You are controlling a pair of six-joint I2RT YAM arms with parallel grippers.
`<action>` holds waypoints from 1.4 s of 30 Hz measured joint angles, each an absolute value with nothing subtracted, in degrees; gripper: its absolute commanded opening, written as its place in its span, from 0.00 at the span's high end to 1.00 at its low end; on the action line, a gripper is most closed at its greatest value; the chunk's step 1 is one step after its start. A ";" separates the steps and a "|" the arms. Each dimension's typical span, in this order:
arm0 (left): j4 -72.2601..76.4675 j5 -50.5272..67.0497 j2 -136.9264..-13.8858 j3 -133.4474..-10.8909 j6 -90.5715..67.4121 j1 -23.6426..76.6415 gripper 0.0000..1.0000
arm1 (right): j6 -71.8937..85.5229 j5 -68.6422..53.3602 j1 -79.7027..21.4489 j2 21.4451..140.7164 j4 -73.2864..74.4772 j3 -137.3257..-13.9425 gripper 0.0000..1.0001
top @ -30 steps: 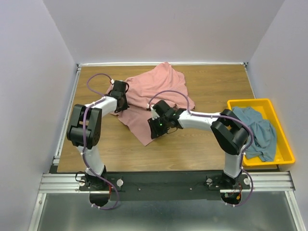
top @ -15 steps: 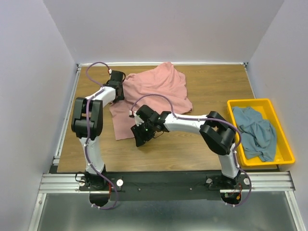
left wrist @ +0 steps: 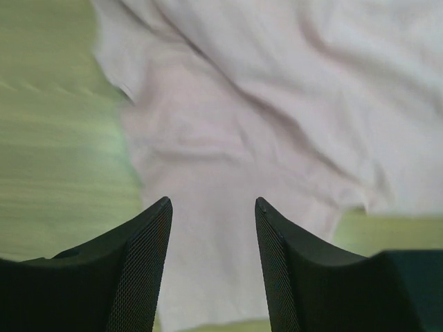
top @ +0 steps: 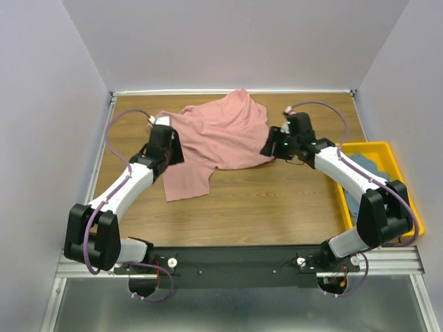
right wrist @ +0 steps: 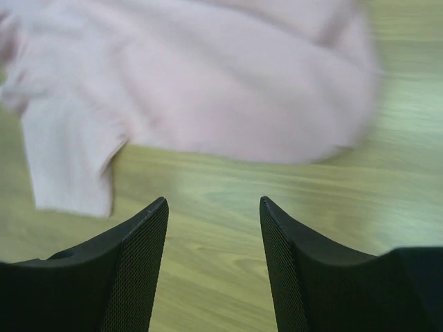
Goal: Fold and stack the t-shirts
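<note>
A: Where is the pink t-shirt (top: 221,131)?
B: Spread out and crumpled on the table (top: 277,207), toward the far side. Left hand (left wrist: 212,203): fingers parted, empty, above the shirt's near-left part.
A: And the right hand (right wrist: 214,200)?
B: Fingers parted, empty, over bare wood just beside the shirt's right edge. The blue-grey t-shirt (top: 381,174) lies in the yellow bin (top: 367,146), far right.

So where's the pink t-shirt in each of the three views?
Top external: the pink t-shirt lies mid-picture, toward the far edge.
Left wrist: it fills the top and right.
Right wrist: it spreads across the top.
Shared landmark: the wooden table under it.
</note>
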State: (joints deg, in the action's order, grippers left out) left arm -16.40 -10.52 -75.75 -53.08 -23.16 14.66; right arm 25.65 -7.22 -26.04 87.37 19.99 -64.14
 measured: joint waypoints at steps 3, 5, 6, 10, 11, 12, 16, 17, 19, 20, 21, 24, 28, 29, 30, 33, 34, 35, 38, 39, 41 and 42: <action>-15.94 -7.20 -76.84 -46.98 -25.61 18.35 0.42 | 29.98 -8.05 -17.80 85.82 16.95 -57.95 0.37; -15.97 -5.32 -78.48 -43.70 -26.72 19.73 0.42 | 32.45 -9.28 -12.86 86.02 14.72 -54.33 0.37; -15.99 -4.86 -79.20 -42.61 -27.20 19.86 0.42 | 33.89 -10.24 -10.59 86.11 13.32 -52.38 0.37; -15.46 -4.21 -80.51 -41.82 -27.68 19.77 0.42 | 38.24 -14.66 -6.11 87.66 7.49 -47.66 0.29; -15.44 -4.21 -80.68 -42.09 -27.64 19.73 0.42 | 39.09 -15.49 -5.54 88.53 5.72 -47.11 0.26; -15.29 -4.23 -81.08 -42.61 -27.55 19.73 0.42 | 39.86 -16.47 -5.10 89.67 4.10 -46.81 0.25; -14.46 -4.19 -82.59 -44.73 -27.20 19.73 0.42 | 41.50 -19.51 -4.91 93.27 -1.58 -46.83 0.22; -14.39 -4.16 -82.81 -45.08 -27.09 19.73 0.42 | 41.87 -20.23 -4.91 94.48 -2.81 -46.89 0.21; -14.17 -4.08 -83.61 -46.30 -26.83 19.73 0.42 | 42.22 -21.28 -4.91 96.60 -4.14 -47.66 0.21; -13.85 -4.03 -84.25 -46.94 -26.68 19.73 0.43 | 42.33 -21.50 -4.91 97.12 -4.60 -47.88 0.21; -13.61 -3.99 -84.77 -47.31 -26.55 19.73 0.43 | 42.48 -21.96 -4.91 98.37 -5.17 -48.60 0.22; -12.95 -3.81 -86.41 -47.53 -26.22 19.73 0.43 | 42.96 -23.42 -4.91 101.34 -7.18 -50.24 0.22; -12.93 -3.31 -87.35 -46.52 -26.20 19.73 0.43 | 43.42 -26.39 -4.91 104.51 -10.83 -51.72 0.25; -12.91 -3.18 -87.35 -46.04 -26.24 19.73 0.44 | 43.55 -27.29 -4.91 105.14 -11.97 -51.79 0.28; -12.80 -3.16 -87.35 -45.74 -26.24 19.73 0.44 | 43.68 -28.25 -4.91 105.73 -13.10 -51.79 0.30; -12.29 -2.90 -87.31 -44.01 -26.46 19.73 0.44 | 43.90 -30.37 -4.97 107.20 -15.25 -51.81 0.35; -11.92 -2.79 -86.96 -43.64 -26.52 19.73 0.44 | 44.07 -31.33 -4.99 107.85 -15.94 -51.94 0.40; -11.20 -2.76 -86.67 -43.07 -26.68 19.73 0.44 | 43.97 -32.21 -5.19 108.60 -16.71 -52.27 0.44; -10.07 -2.76 -85.95 -42.06 -27.16 19.73 0.44 | 43.97 -33.41 -6.11 110.19 -17.08 -53.17 0.74; -9.67 -2.74 -85.71 -41.69 -27.27 19.73 0.44 | 44.05 -33.45 -6.42 110.52 -16.95 -53.39 0.84; -9.30 -2.70 -85.56 -41.43 -27.42 19.73 0.44 | 42.89 -33.54 -6.94 111.07 -15.64 -53.74 0.99; -9.10 -2.70 -85.45 -41.25 -27.51 19.73 0.44 | 42.13 -33.15 -7.18 111.07 -13.54 -54.35 0.99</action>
State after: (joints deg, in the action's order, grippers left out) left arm -9.10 -2.70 -85.45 -41.25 -27.51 19.73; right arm 42.13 -33.15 -7.18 111.07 -13.54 -54.35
